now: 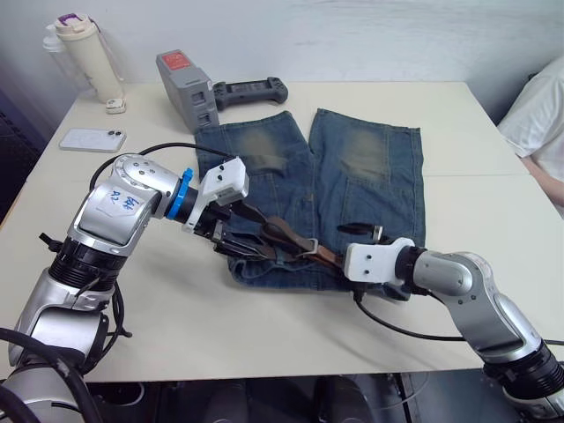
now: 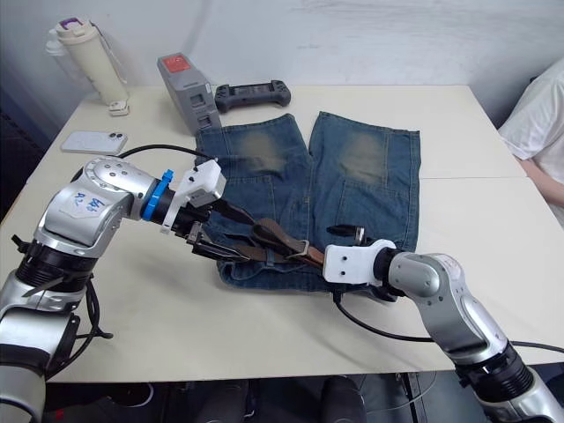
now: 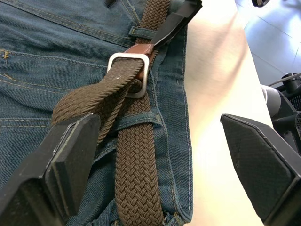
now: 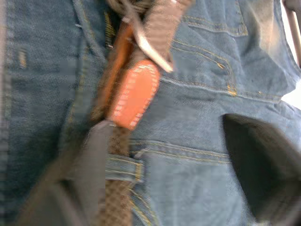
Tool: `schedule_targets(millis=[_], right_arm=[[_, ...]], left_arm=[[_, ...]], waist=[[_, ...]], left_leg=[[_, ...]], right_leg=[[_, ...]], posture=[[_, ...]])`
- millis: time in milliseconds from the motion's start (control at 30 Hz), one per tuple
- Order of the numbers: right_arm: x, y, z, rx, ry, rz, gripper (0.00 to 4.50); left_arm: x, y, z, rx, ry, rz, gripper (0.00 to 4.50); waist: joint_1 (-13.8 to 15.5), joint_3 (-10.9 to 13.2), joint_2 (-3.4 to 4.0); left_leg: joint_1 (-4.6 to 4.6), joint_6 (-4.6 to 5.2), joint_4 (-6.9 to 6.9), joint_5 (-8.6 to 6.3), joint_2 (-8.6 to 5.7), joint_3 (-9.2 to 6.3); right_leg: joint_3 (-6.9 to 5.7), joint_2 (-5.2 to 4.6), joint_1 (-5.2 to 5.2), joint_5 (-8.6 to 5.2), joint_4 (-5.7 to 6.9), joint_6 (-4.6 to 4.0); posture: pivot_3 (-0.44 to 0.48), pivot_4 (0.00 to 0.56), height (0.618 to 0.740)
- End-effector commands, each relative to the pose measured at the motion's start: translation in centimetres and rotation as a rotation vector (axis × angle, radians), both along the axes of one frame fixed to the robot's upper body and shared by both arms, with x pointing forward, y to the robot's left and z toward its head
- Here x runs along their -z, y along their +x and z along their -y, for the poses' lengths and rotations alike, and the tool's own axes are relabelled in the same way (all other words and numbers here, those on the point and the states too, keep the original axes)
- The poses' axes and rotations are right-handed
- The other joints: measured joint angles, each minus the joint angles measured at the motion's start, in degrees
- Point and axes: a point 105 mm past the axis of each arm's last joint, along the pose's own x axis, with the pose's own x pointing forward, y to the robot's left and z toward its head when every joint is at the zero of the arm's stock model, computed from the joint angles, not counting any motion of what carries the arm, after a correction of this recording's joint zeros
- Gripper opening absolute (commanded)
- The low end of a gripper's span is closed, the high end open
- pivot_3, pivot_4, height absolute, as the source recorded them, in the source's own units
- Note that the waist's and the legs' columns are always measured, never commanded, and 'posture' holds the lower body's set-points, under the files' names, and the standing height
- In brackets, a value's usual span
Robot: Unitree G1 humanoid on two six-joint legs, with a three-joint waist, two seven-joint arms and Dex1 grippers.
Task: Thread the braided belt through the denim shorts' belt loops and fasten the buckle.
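The denim shorts (image 1: 352, 176) lie flat on the table, waistband toward me. The braided belt (image 3: 136, 160) runs along the waistband under a belt loop (image 3: 139, 120). Its braided end passes through the silver buckle (image 3: 128, 70) and bunches up in a fold. My left gripper (image 1: 233, 242) is open at the waistband's left part, its fingers either side of the belt without touching it. At the waistband's middle my right gripper (image 1: 344, 245) is open too, and one of its fingers (image 3: 176, 21) rests by the belt's tan leather end (image 4: 134, 94).
At the table's far left are a white phone (image 1: 92, 139), a cream bottle (image 1: 88, 57), a grey box (image 1: 185, 88) and a black controller (image 1: 251, 91). A person's white sleeve (image 1: 542, 115) is at the right edge. Black cables trail from both wrists.
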Motion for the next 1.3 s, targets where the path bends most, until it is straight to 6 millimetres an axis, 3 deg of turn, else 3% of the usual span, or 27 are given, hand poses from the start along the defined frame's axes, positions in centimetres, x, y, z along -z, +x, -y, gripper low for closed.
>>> schedule_targets(millis=[33, 133, 167, 433, 667, 800, 900, 1000, 1167, 1300], right_arm=[[-1.3, -0.4, -0.7, -0.035, 0.022, 0.088, 1.68], [-1.1, -0.5, -0.8, -0.036, 0.021, 0.096, 0.24], [-1.0, -0.5, -0.8, -0.037, 0.019, 0.097, 0.12], [-1.4, -0.3, -0.3, -0.02, 0.022, 0.114, 0.12], [-2.3, -0.4, 2.8, 0.031, -0.012, 0.137, 0.12], [-2.5, -0.7, 3.5, 0.042, -0.016, 0.134, 0.12], [-2.4, -0.8, 3.4, 0.047, -0.008, 0.132, 0.0], [-2.3, -0.8, 3.2, 0.048, 0.001, 0.13, 0.0], [-2.2, -0.6, 2.8, 0.048, 0.01, 0.129, 0.0], [-2.3, -0.7, 2.9, 0.052, 0.01, 0.133, 0.0]], left_arm=[[-0.5, 0.0, 0.1, 0.011, -0.01, 0.016, 4.5], [-0.4, 0.0, 0.1, 0.012, -0.008, 0.015, 4.5], [-0.4, 0.0, 0.1, 0.013, -0.007, 0.015, 4.5], [-0.2, 0.0, 0.0, 0.013, -0.001, 0.008, 4.5], [-0.1, -0.3, -0.5, 0.013, -0.011, -0.028, 4.5], [-0.9, 0.3, -1.2, -0.02, -0.035, -0.024, 4.5], [-2.0, 0.6, -2.4, -0.055, -0.058, -0.034, 3.64], [-1.5, 0.7, -2.8, -0.057, -0.015, -0.024, 2.42], [0.7, 0.7, -0.4, -0.034, 0.005, -0.042, 0.24], [1.5, 1.2, 1.1, -0.05, -0.01, -0.055, 0.1]], waist=[[0.1, 0.0, 0.0], [0.1, 0.0, 0.0], [0.1, 0.0, 0.0], [0.1, 0.0, 0.0], [0.3, 0.0, 0.0], [0.1, 0.0, 0.0], [0.1, 0.0, 0.0], [0.1, 0.0, 0.0], [0.5, 0.0, 0.0], [0.7, 0.0, -0.01]], left_leg=[[0.0, 0.0, 0.0, 0.0, 0.0, 0.0], [0.0, 0.0, 0.0, 0.0, 0.0, 0.0], [0.0, 0.0, 0.0, 0.0, 0.0, 0.0], [0.0, 0.0, 0.0, 0.0, 0.0, 0.0], [-0.01, 0.0, 0.0, 0.0, -0.01, 0.0], [0.0, 0.0, 0.0, 0.0, 0.0, 0.01], [0.0, 0.0, 0.0, 0.0, 0.0, 0.01], [0.0, 0.0, -0.01, 0.0, 0.0, 0.03], [-0.01, 0.03, 0.03, -0.02, -0.01, 0.03], [-0.03, 0.05, 0.05, -0.04, -0.01, 0.03]], right_leg=[[0.0, 0.0, 0.0, 0.0, 0.01, 0.0], [0.0, 0.0, 0.0, 0.0, -0.01, 0.0], [0.0, 0.0, 0.0, 0.0, -0.01, 0.0], [0.0, 0.0, 0.0, 0.0, 0.0, 0.0], [0.0, 0.0, 0.01, 0.0, -0.03, 0.0], [0.0, 0.0, 0.01, 0.0, 0.0, 0.0], [0.0, 0.0, 0.0, 0.0, 0.01, 0.0], [0.01, 0.0, -0.02, 0.0, 0.0, 0.0], [0.02, -0.01, 0.02, 0.0, -0.02, 0.0], [0.01, -0.01, 0.04, 0.0, -0.06, 0.0]], posture=[[0.0, 0.15, 0.74], [0.0, 0.15, 0.74], [0.0, 0.15, 0.74], [0.0, 0.15, 0.74], [0.0, 0.15, 0.74], [0.0, 0.15, 0.74], [0.0, 0.15, 0.74], [0.0, 0.15, 0.74], [0.0, 0.15, 0.74], [0.0, 0.15, 0.74]])
